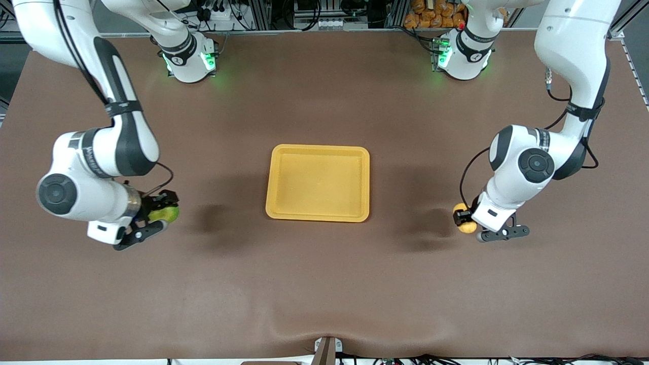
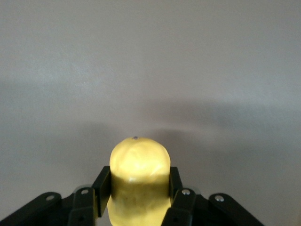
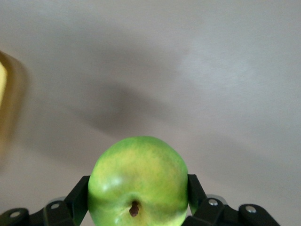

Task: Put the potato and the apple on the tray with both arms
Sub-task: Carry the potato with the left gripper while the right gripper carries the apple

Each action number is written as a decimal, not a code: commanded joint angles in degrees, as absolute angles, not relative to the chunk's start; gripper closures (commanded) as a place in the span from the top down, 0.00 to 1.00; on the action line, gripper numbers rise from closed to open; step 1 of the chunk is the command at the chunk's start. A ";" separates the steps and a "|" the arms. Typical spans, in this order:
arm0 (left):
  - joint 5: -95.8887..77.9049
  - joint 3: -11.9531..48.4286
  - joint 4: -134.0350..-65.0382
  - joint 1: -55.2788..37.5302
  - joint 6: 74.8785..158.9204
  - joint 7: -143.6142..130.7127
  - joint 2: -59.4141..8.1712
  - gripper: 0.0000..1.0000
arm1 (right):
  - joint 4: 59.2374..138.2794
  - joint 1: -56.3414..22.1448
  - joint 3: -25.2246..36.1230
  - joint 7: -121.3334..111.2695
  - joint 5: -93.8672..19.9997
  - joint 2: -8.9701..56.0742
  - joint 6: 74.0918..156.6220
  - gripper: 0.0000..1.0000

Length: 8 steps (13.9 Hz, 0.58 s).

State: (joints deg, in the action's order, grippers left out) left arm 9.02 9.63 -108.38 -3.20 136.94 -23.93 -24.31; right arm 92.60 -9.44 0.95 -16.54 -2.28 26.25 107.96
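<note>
The yellow tray (image 1: 318,152) lies flat in the middle of the brown table, with nothing in it. My left gripper (image 1: 464,218) is shut on the yellow-orange potato (image 1: 465,225) over the table toward the left arm's end, beside the tray. In the left wrist view the potato (image 2: 139,179) stands between the two black fingers (image 2: 101,187). My right gripper (image 1: 161,213) is shut on the green apple (image 1: 165,214) over the table toward the right arm's end. In the right wrist view the apple (image 3: 138,182) fills the gap between the fingers (image 3: 80,197), stem dimple facing the camera.
The table is a bare brown mat (image 1: 324,284). Both arm bases (image 1: 190,58) stand along the edge farthest from the front camera. A small metal bracket (image 1: 327,350) sits at the table's nearest edge. An edge of the tray (image 3: 3,89) shows in the right wrist view.
</note>
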 commanded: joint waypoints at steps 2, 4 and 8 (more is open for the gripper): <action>10.46 9.40 -101.79 -8.16 124.83 -25.22 -23.55 0.00 | 96.40 -17.73 1.23 -1.71 -3.16 23.47 107.31 0.32; 10.46 9.40 -100.03 -10.01 122.27 -26.53 -23.55 0.00 | 97.29 -21.86 1.23 6.64 -3.16 23.47 107.40 0.32; 10.46 9.40 -97.30 -14.75 117.26 -28.82 -23.55 0.00 | 97.73 -30.48 1.23 23.35 -3.16 24.52 111.87 0.31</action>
